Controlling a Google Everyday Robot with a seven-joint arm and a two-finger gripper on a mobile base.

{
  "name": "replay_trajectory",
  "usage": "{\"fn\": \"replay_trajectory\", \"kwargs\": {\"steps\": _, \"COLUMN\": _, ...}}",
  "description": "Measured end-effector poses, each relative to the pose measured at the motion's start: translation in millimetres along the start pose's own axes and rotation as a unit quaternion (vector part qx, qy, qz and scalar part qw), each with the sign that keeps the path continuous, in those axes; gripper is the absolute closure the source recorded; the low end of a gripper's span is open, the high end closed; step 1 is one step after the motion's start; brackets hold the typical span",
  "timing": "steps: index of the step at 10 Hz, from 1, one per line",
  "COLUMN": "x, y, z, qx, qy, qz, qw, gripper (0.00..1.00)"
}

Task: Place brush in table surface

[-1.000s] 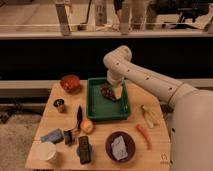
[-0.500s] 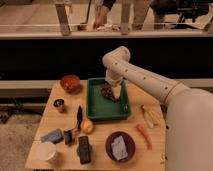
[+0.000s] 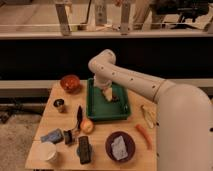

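The brush [image 3: 78, 119] lies on the light wooden table surface [image 3: 100, 132], left of centre, with its slim dark handle pointing away from me and its blocky head [image 3: 69, 136] at the near end. My gripper [image 3: 107, 95] reaches down into the green tray [image 3: 95, 114] at the back of the table, right of the brush and well apart from it. A small dark object [image 3: 114, 98] lies in the tray right beside the gripper. The white arm hides part of the tray's right side.
On the table: an orange bowl [image 3: 70, 82], a small dark cup [image 3: 59, 104], a yellow-orange fruit [image 3: 87, 125], a blue-grey flat piece [image 3: 52, 136], a black block [image 3: 84, 148], a white cup [image 3: 48, 151], a purple plate [image 3: 120, 145], a carrot [image 3: 144, 136], a pale item [image 3: 147, 115].
The gripper has shifted a little to the left and lower inside the green tray. The brush and the other things on the table have not moved.
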Motion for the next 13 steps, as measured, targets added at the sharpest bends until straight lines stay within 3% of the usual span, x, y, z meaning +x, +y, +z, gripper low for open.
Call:
{"fn": "replay_trajectory", "kwargs": {"steps": 2, "x": -30.6, "y": -9.8, "z": 0.7, "qx": -0.003, "qy": 0.004, "qz": -0.079, "qw": 0.9969, "gripper": 0.20}}
{"fn": "replay_trajectory", "kwargs": {"steps": 5, "x": -61.5, "y": -13.8, "z": -0.1, "qx": 0.002, "qy": -0.002, "qz": -0.149, "qw": 0.9889, "gripper": 0.20}}
{"fn": "replay_trajectory", "kwargs": {"steps": 7, "x": -74.0, "y": -13.2, "z": -1.3, "qx": 0.004, "qy": -0.013, "qz": -0.175, "qw": 0.9845, "gripper": 0.20}}
{"fn": "replay_trajectory", "kwargs": {"steps": 8, "x": -85.5, "y": -12.8, "z": -2.6, "qx": 0.005, "qy": -0.025, "qz": -0.198, "qw": 0.9799, "gripper": 0.20}}
{"fn": "replay_trajectory", "kwargs": {"steps": 9, "x": -90.8, "y": -10.8, "z": -2.7, "qx": 0.003, "qy": -0.030, "qz": -0.208, "qw": 0.9777, "gripper": 0.20}}
{"fn": "replay_trajectory", "kwargs": {"steps": 13, "x": -121.8, "y": -11.1, "z": 2.8, "qx": -0.012, "qy": -0.033, "qz": -0.247, "qw": 0.9684, "gripper": 0.20}}
